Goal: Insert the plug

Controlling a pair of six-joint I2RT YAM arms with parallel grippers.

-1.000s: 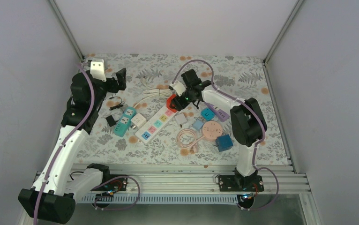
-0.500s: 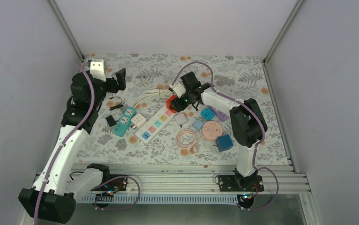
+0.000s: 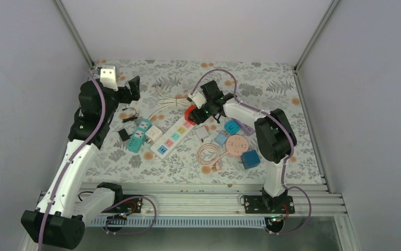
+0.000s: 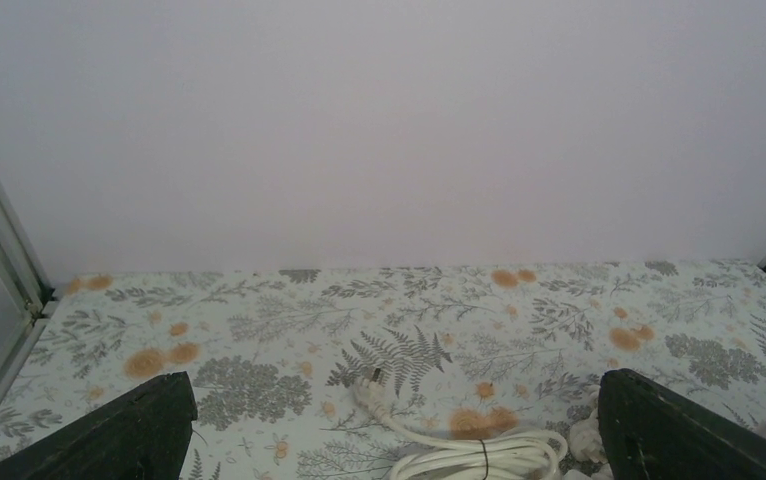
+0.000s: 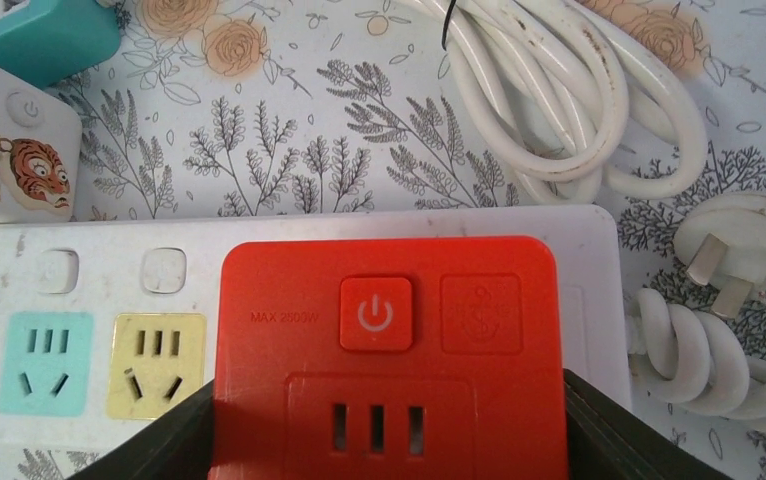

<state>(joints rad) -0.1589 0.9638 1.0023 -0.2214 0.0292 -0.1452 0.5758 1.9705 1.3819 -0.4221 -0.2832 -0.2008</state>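
Right wrist shows us floral-print cloth, glossy white power strip, our right gripper pinching the square red plastic adapter plug over its end; left wrist shows left gripper spread wide, plain grey walls.

On the floral bench, a blue cube sits just beside a round pink socket, with a coiled pink cable near. A small black piece, perhaps a charger, lies by a teal adapter.
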